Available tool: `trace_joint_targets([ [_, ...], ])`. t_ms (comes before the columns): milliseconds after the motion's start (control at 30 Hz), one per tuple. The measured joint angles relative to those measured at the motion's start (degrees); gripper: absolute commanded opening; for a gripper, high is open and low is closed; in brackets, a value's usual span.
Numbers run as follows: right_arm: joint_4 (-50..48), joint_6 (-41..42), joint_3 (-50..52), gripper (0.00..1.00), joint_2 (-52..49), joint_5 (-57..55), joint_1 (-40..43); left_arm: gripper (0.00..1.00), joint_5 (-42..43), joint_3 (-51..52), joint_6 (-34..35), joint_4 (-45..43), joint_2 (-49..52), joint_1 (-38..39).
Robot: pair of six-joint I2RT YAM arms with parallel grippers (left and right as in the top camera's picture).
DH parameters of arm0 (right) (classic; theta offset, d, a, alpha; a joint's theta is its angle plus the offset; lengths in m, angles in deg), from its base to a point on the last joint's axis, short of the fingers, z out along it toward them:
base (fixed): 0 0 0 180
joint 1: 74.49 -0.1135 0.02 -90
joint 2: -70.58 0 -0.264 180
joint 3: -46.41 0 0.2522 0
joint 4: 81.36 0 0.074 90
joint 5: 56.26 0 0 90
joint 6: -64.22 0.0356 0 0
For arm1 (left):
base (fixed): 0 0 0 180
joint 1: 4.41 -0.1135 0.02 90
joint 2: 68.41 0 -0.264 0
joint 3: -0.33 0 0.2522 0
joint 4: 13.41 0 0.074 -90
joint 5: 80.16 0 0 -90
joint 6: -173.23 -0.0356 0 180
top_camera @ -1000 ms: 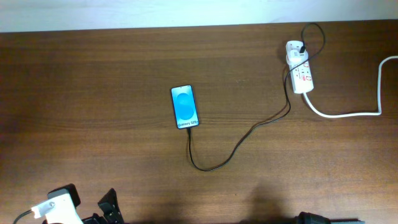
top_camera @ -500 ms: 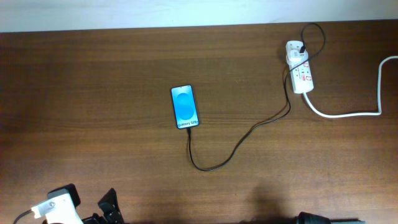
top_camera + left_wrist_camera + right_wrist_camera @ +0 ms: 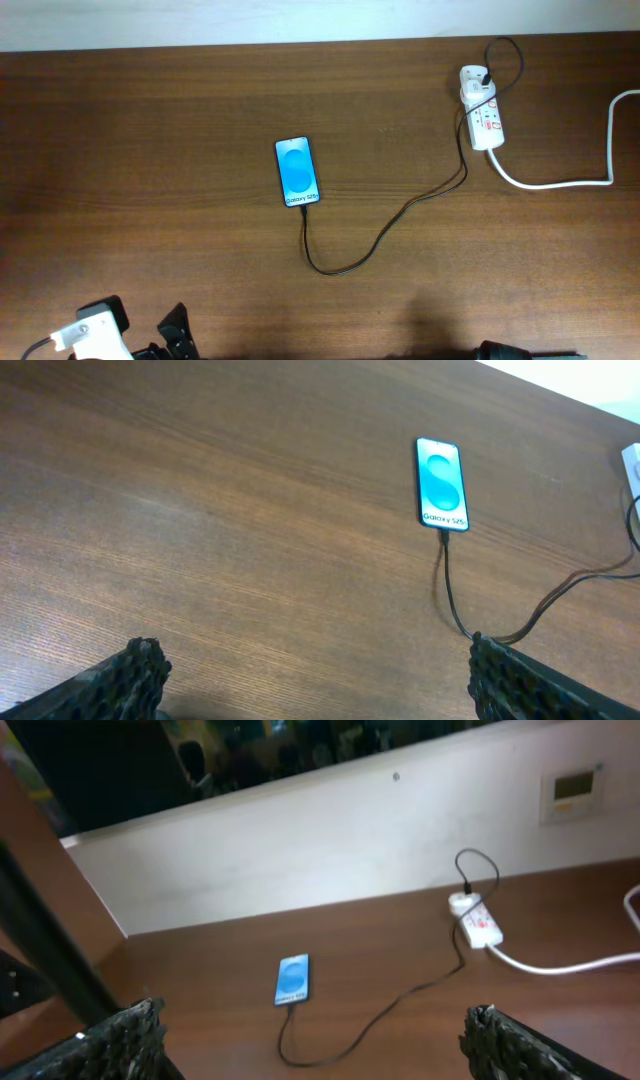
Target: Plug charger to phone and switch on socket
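The phone [image 3: 298, 172] lies flat mid-table, blue screen up; it also shows in the left wrist view [image 3: 441, 483] and the right wrist view [image 3: 292, 979]. The black charger cable [image 3: 385, 228] runs from the phone's near end, where its tip appears plugged in, in a loop to the white socket strip [image 3: 483, 120] at the back right, also in the right wrist view [image 3: 478, 918]. My left gripper [image 3: 315, 680] is open and empty, raised high near the table's front edge. My right gripper [image 3: 320, 1040] is open and empty, held high and far back from everything.
A thick white cord [image 3: 560, 182] runs from the socket strip off the right edge. A pale wall [image 3: 330, 830] with a small plate [image 3: 575, 790] backs the table. Arm bases sit at the front edge [image 3: 100, 335].
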Motion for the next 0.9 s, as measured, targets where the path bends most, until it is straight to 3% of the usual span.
trace_joint_targets([
  [300, 0.0, -0.4, 1.6, 0.98, 0.0, -0.9, 0.0, 0.99, 0.0, 0.0, 0.0, 0.0, 0.0, 0.0],
  [467, 0.0, -5.7, 4.4, 0.98, 0.0, -1.4, 0.0, 0.99, 0.0, 0.0, 0.0, 0.0, 0.0, 0.0],
  [900, -3.7, -11.6, 27.6, 0.98, 0.0, -0.5, 0.0, 0.99, 0.0, 0.0, 0.0, 0.0, 0.0, 0.0],
])
